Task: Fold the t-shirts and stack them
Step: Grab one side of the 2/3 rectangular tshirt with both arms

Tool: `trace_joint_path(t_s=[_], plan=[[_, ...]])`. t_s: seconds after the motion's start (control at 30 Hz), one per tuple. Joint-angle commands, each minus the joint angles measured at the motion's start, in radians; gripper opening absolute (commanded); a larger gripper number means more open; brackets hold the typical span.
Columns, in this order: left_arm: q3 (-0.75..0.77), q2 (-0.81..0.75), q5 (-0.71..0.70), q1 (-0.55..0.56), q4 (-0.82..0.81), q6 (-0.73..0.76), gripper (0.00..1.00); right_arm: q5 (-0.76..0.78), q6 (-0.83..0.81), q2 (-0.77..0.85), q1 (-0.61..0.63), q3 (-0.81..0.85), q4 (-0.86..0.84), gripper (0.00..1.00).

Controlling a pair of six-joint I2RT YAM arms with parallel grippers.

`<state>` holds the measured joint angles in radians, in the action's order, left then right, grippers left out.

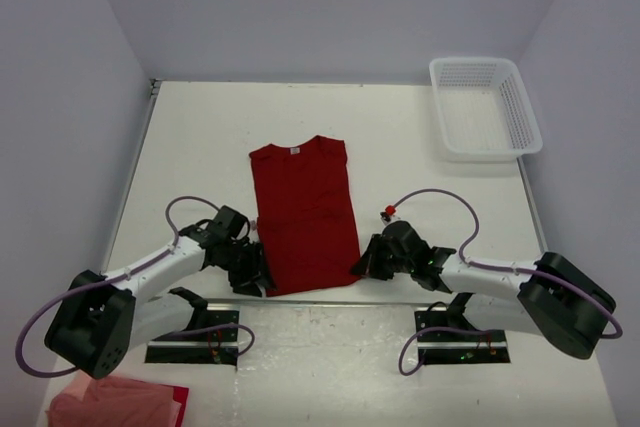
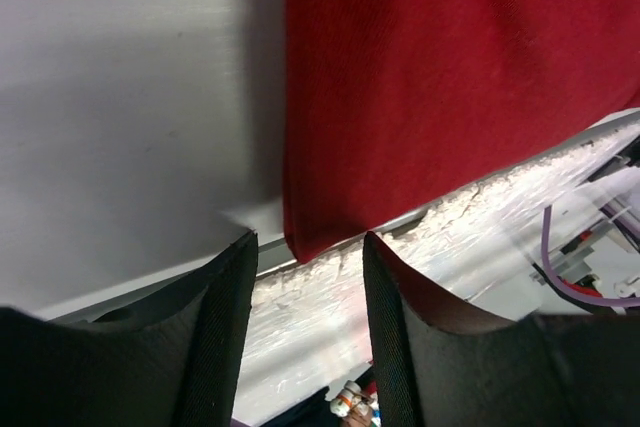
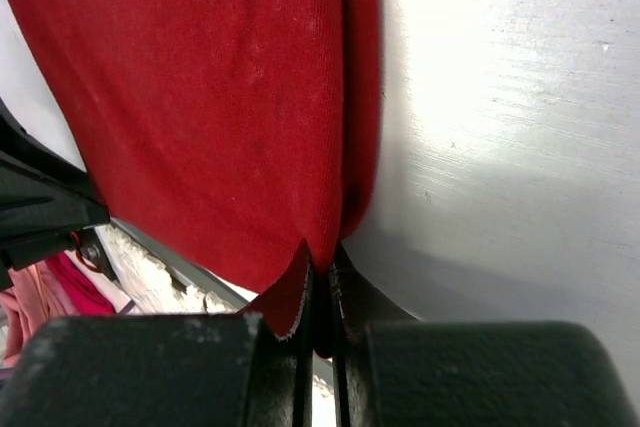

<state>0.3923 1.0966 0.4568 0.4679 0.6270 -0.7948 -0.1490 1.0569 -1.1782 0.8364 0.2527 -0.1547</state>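
left end effector [image 2: 310,247]: jaws apart, near-left hem corner at their mouth, nothing gripped | t-shirt [image 1: 303,212]: flat mid-counter [image 1: 200,147], collar far | right end effector [image 3: 322,282]: pinching near-right hem corner | risk: left closes short of cloth, so a one-sided lift skews the fold

the white counter [image 1: 200,147] is carrying a red t-shirt [image 1: 303,217], which is lying flat in a long narrow fold near the middle, its collar pointing to the far side and its hem reaching the near edge. a white mesh basket [image 1: 490,150] is sitting at the far right corner, well apart from the shirt. a heap of pink and red cloth [image 1: 115,402] is lying at the near left corner.
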Motion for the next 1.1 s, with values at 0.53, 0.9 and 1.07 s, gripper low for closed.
trace_joint_path(t_s=[0.53, 0.9, 1.07], plan=[[-0.070, 0.072, 0.023, 0.032, -0.187, -0.043, 0.08, 0.034, -0.001, -0.015, 0.003, -0.030, 0.060, 0.00], [-0.033, -0.118, 0.019, 0.031, -0.063, -0.069, 0.00, 0.080, -0.092, -0.002, 0.061, 0.032, 0.188, 0.00], [0.025, -0.231, -0.015, 0.031, 0.036, -0.077, 0.00, 0.118, -0.095, 0.057, 0.130, 0.094, 0.322, 0.00]])
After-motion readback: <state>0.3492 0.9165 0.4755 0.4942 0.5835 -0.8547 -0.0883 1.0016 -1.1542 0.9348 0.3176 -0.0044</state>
